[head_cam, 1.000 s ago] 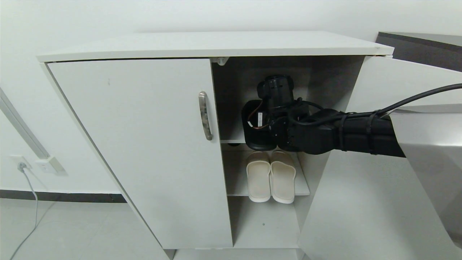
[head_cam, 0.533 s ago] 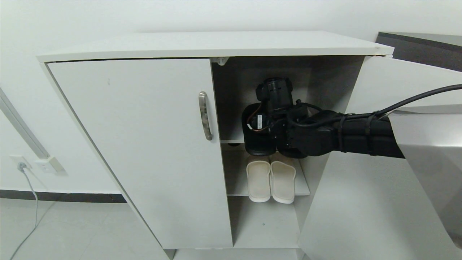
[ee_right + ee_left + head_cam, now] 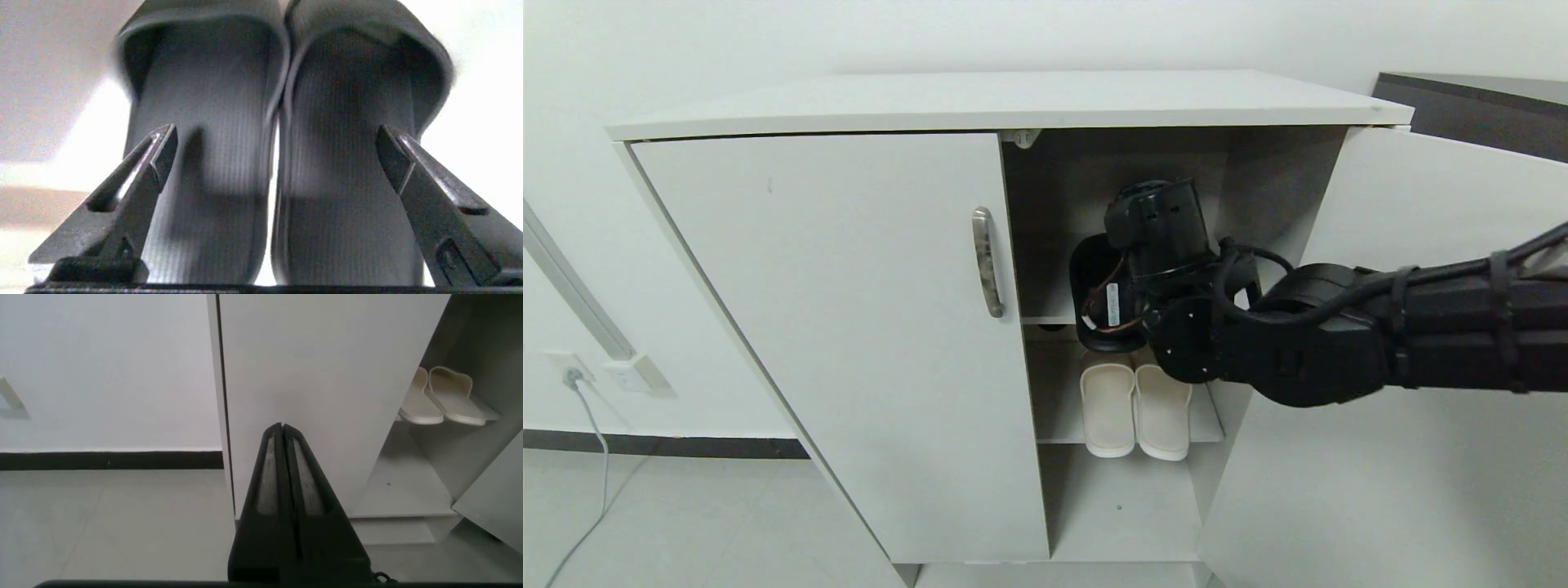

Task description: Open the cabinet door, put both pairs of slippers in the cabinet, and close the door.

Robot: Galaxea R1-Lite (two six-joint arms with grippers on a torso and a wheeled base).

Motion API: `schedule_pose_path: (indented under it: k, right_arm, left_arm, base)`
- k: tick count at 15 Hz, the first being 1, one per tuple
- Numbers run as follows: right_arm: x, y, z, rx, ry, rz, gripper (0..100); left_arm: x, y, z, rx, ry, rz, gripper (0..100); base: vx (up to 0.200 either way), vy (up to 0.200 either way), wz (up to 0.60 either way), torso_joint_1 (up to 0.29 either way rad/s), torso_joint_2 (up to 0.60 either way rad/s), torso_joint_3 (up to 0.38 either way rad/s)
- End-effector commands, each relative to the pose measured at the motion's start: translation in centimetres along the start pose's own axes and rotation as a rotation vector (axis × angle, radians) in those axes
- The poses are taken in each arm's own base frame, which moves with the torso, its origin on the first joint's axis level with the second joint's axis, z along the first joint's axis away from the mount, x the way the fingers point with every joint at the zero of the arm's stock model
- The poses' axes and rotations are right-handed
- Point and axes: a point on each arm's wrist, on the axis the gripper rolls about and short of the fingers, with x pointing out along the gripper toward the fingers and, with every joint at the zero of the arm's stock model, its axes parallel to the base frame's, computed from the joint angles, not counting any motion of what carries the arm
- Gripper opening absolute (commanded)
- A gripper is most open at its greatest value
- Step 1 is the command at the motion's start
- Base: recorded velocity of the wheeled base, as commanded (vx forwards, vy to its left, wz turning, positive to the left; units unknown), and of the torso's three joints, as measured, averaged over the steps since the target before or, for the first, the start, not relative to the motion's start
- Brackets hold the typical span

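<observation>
A pair of black slippers (image 3: 278,155) lies side by side on the cabinet's upper shelf, its near end showing as a dark shape (image 3: 1092,286) in the head view. My right gripper (image 3: 275,135) is open, one finger (image 3: 139,175) on each outer side of the pair, apart from them. My right arm (image 3: 1298,343) passes through the open right half of the cabinet (image 3: 1013,98). A pair of white slippers (image 3: 1135,404) sits on the middle shelf, also seen as white slippers (image 3: 445,396) in the left wrist view. My left gripper (image 3: 282,433) is shut and empty, low before the closed left door (image 3: 327,367).
The right door (image 3: 1429,196) stands swung open beside my right arm. The left door (image 3: 825,327) is closed, with a metal handle (image 3: 986,261). The bottom shelf (image 3: 1119,506) is bare. A wall socket and cable (image 3: 574,380) are at the left, above grey floor (image 3: 106,523).
My right arm has drawn back toward the camera and turned at the wrist. The black slippers stay on the upper shelf. The white slippers and doors have not moved.
</observation>
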Motion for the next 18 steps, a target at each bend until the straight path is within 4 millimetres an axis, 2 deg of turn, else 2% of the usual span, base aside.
schedule_pose_path:
  k: [1,2,4,5,8,10,18]
  right_arm:
    - [-5.4,-1.6,0.0,0.018,-0.033,0.081,100]
    - [-7.1,-2.2,-0.9,0.019,-0.04,0.12,100]
    - [-8.7,-3.3,-2.9,0.02,-0.043,0.189,100]
    - [-8.8,-3.8,-3.9,0.02,-0.039,0.21,0]
    - [-8.3,-3.6,-5.6,0.04,-0.051,0.298,0]
    - [-7.9,-3.5,-6.7,0.021,-0.029,0.296,0]
    - [-7.5,-3.1,-7.7,-0.004,-0.004,0.29,0]
  left_arm:
    - [0.0,0.0,0.0,0.001,0.001,0.0,0]
    - [0.0,0.0,0.0,-0.001,0.001,0.0,0]
    - [0.0,0.0,0.0,0.001,0.002,-0.001,0]
    - [0.0,0.0,0.0,0.001,0.002,-0.001,0]
    - [0.0,0.0,0.0,-0.001,0.002,-0.001,0]
    - [0.0,0.0,0.0,-0.001,0.001,-0.003,0]
    - [0.0,0.0,0.0,0.001,0.001,-0.003,0]
  base:
    - [0.0,0.0,0.0,0.0,0.0,0.0]
    - [0.0,0.0,0.0,0.0,0.0,0.0]
    - [0.0,0.0,0.0,0.0,0.0,0.0]
    - [0.0,0.0,0.0,0.0,0.0,0.0]
    - [0.0,0.0,0.0,0.0,0.0,0.0]
    - [0.0,0.0,0.0,0.0,0.0,0.0]
    - [0.0,0.0,0.0,0.0,0.0,0.0]
